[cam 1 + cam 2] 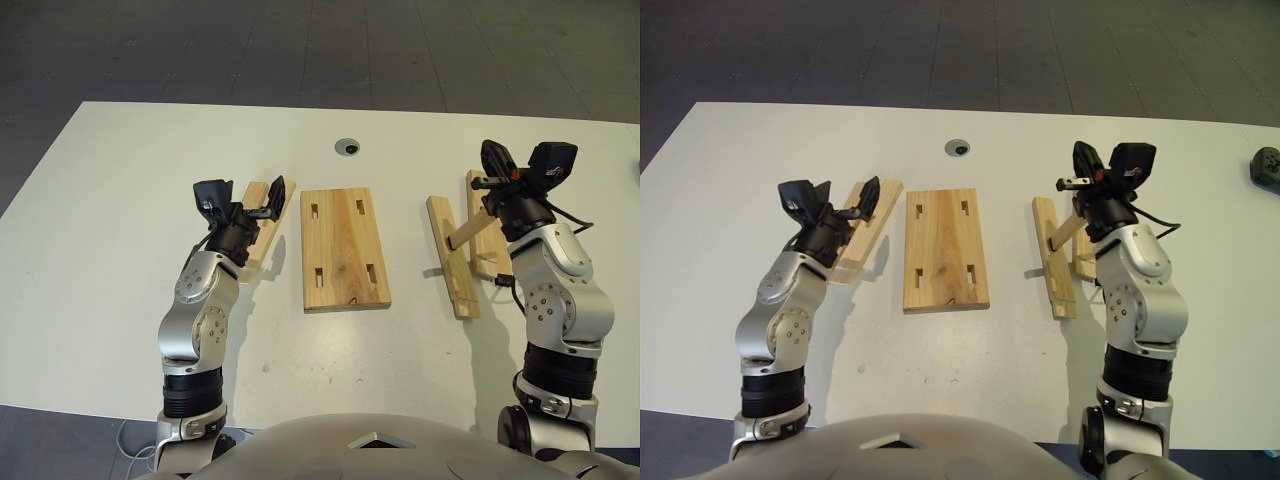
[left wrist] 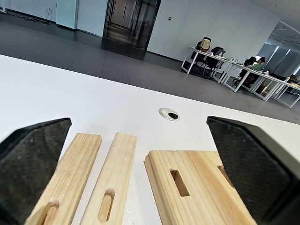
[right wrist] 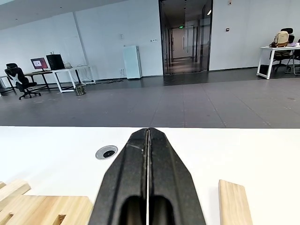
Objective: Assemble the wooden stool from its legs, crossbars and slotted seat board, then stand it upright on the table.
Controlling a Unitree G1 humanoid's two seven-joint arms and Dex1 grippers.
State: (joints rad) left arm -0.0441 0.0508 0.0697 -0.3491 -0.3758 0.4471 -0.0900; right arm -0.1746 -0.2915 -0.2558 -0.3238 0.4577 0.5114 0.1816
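Table [image 1: 120,200] lies bare to the far edge and the near edge, with gaps on both sides of the board [image 1: 345,250] at centre. Left gripper [image 1: 243,196] hovers over the left legs [image 2: 115,168], fingers spread wide and empty. Right gripper [image 1: 495,160] is raised above the right legs [image 1: 452,258], joined by a crossbar [image 1: 468,230]; its fingers are pressed together on nothing.

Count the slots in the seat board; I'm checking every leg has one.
4: far-left slot, far-right slot, near-left slot, near-right slot, all in the seat board. None seem hidden.
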